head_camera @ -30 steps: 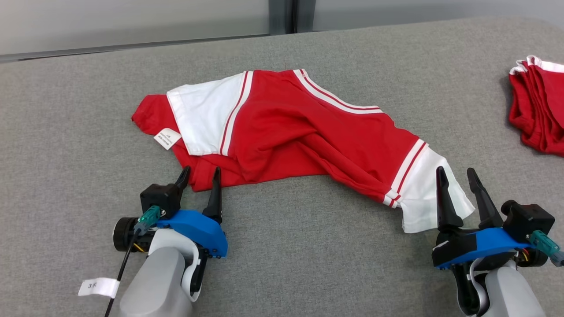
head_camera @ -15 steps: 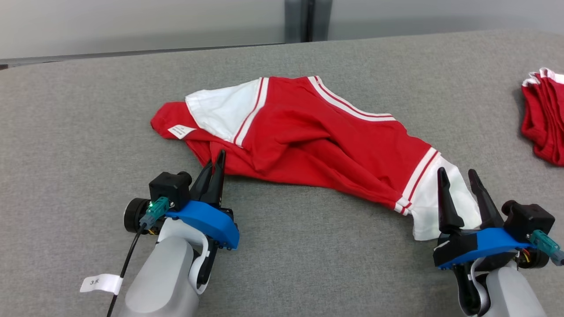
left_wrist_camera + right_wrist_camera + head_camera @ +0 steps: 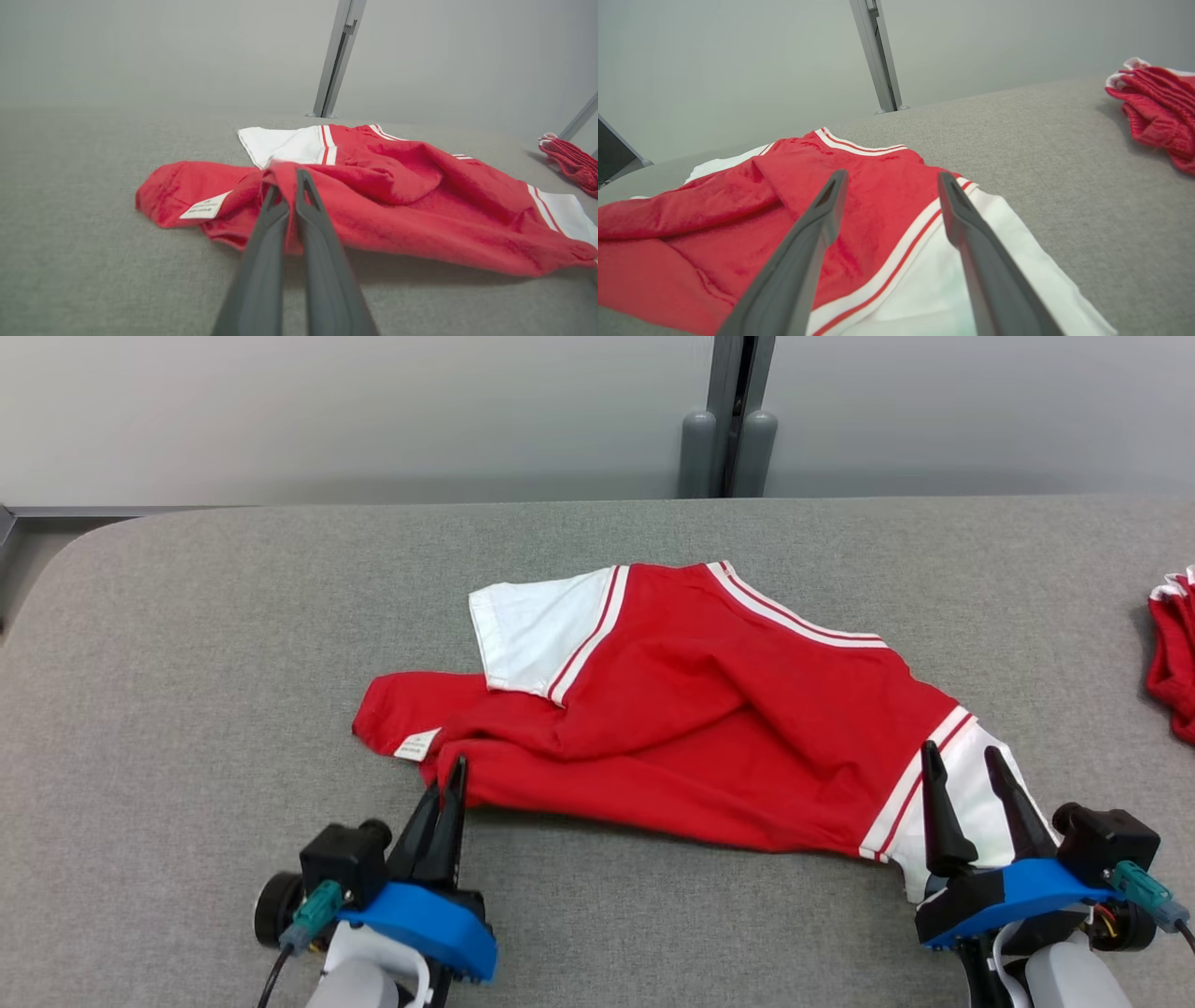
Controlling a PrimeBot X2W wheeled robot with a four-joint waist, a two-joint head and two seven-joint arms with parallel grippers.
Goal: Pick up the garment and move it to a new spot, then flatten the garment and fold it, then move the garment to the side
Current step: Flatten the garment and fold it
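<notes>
A red garment (image 3: 709, 709) with white sleeves and white stripes lies rumpled across the grey table (image 3: 187, 644). My left gripper (image 3: 453, 775) is shut on the garment's near left edge; in the left wrist view the red cloth (image 3: 373, 205) bunches between the closed fingers (image 3: 306, 186), with a white care label (image 3: 205, 207) just left of them. My right gripper (image 3: 962, 756) stands open over the white right sleeve (image 3: 971, 784); in the right wrist view its spread fingers (image 3: 833, 186) straddle the striped sleeve band (image 3: 906, 252), nothing between them.
A second pile of red and white clothing (image 3: 1174, 644) sits at the table's far right edge, also in the right wrist view (image 3: 1157, 107). A grey wall with a vertical post (image 3: 728, 420) runs behind the table. Bare grey table stretches left and in front.
My left gripper has closed on the garment's near left edge and pulled it back toward me, shifting the folds. The head camera has tilted up. The right gripper remains open over the sleeve.
</notes>
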